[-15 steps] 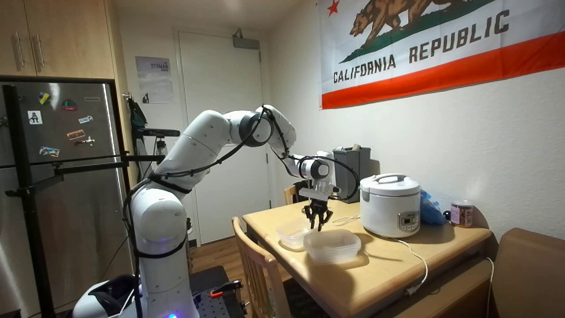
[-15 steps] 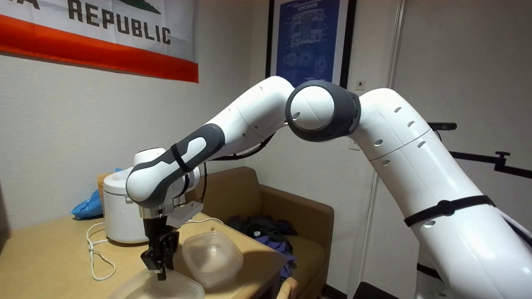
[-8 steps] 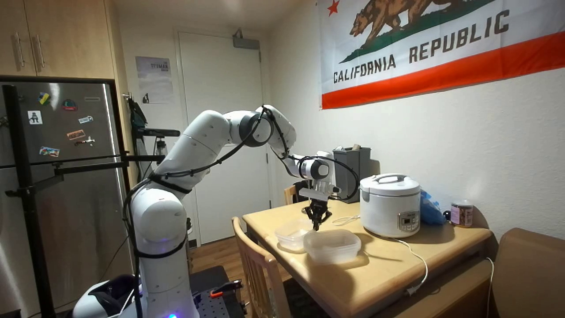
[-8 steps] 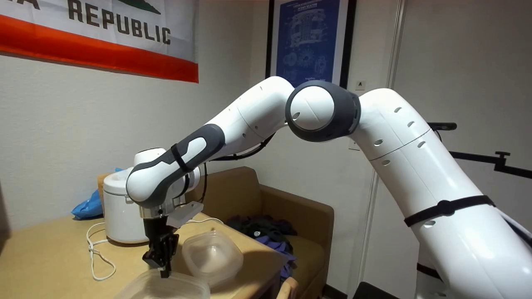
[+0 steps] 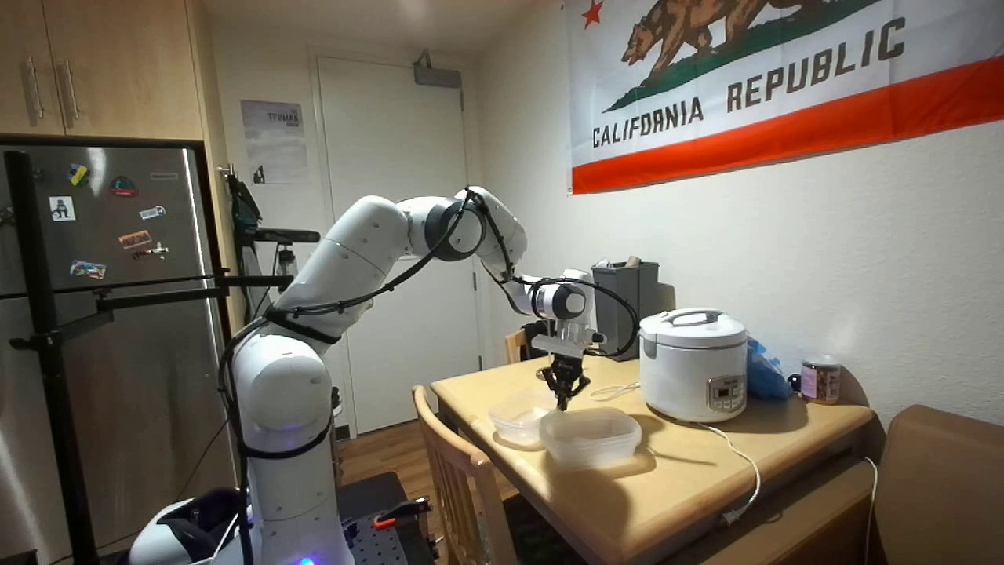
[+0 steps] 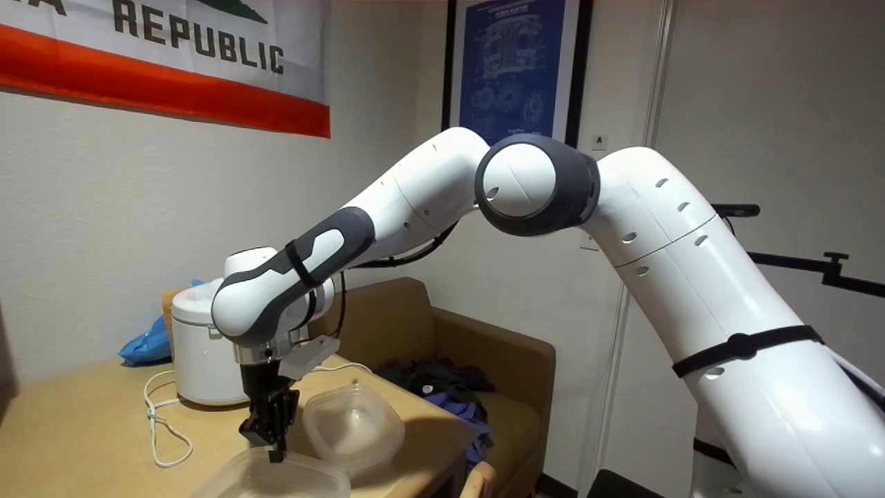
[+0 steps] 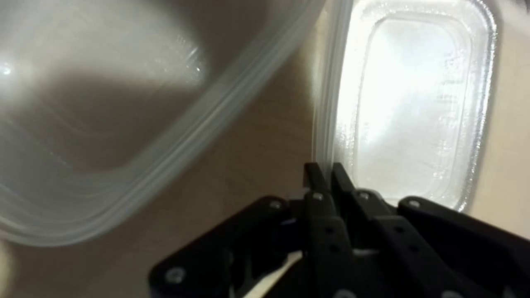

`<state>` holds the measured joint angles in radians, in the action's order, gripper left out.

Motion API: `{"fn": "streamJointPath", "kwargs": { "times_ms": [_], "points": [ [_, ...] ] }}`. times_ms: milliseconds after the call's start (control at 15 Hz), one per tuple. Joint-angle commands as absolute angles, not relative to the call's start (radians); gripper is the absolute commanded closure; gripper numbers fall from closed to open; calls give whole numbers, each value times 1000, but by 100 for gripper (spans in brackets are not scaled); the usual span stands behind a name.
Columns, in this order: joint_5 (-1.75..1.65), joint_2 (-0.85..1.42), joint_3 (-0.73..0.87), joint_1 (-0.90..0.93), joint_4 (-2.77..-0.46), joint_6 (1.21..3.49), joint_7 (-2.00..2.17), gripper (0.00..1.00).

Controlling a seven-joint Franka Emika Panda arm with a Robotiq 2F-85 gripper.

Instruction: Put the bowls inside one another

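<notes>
1. Your gripper (image 7: 327,171) stands with its jaws almost together, clamped on the thin rim of the gripped bowl (image 7: 414,107); the narrow slot between the fingertips (image 7: 341,179) is filled by that rim.
2. In the wrist view you have one fingertip inside the gripped bowl and one outside it, on the side that faces the loose bowl (image 7: 103,124).
3. Your hold is toward one end of that side; the nearest bowl corner is hidden behind the gripper.
4. In both exterior views your gripper points down, its fingertips at the gripped bowl's rim.
5. The loose bowl stands apart from your jaws, with a wedge of tabletop (image 7: 256,145) between.
6. That wedge narrows toward the top of the wrist view, where the two rims come close; you cannot tell from here whether they touch.
7. In an exterior view the gripped bowl stands open side up on the tabletop, close to the edge where the wooden chair (image 5: 459,447) stands.
8. The loose bowl, also open side up, stands nearer the tabletop corner by the brown sofa (image 6: 387,318), as both exterior views show you.
9. The two bowls stand side by side on the tabletop, not yet nested.
10. The white rice cooker (image 5: 682,365) stands toward the edge opposite the wooden chair, apart from both bowls and from your jaws.
</notes>
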<state>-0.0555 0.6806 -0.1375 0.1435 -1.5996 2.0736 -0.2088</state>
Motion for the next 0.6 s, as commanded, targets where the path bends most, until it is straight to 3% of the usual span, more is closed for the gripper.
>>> {"fn": "streamJointPath", "kwargs": {
  "times_ms": [0, 67, 133, 267, 333, 400, 467, 533],
  "points": [
    [-62, 657, -131, 149, -1633, 2089, -181, 98],
    [-64, 656, -130, 150, -1634, 2088, -181, 91],
    [-65, 655, -130, 150, -1635, 2089, -180, 66],
    [-65, 653, -129, 150, -1637, 2090, -179, 62],
    [-65, 653, -129, 150, -1638, 2091, -178, 64],
    [-66, 653, -129, 150, -1640, 2091, -178, 88],
    [-67, 652, -129, 151, -1641, 2090, -177, 81],
    [-69, 651, -129, 152, -1642, 2091, -178, 93]
  ]
}}
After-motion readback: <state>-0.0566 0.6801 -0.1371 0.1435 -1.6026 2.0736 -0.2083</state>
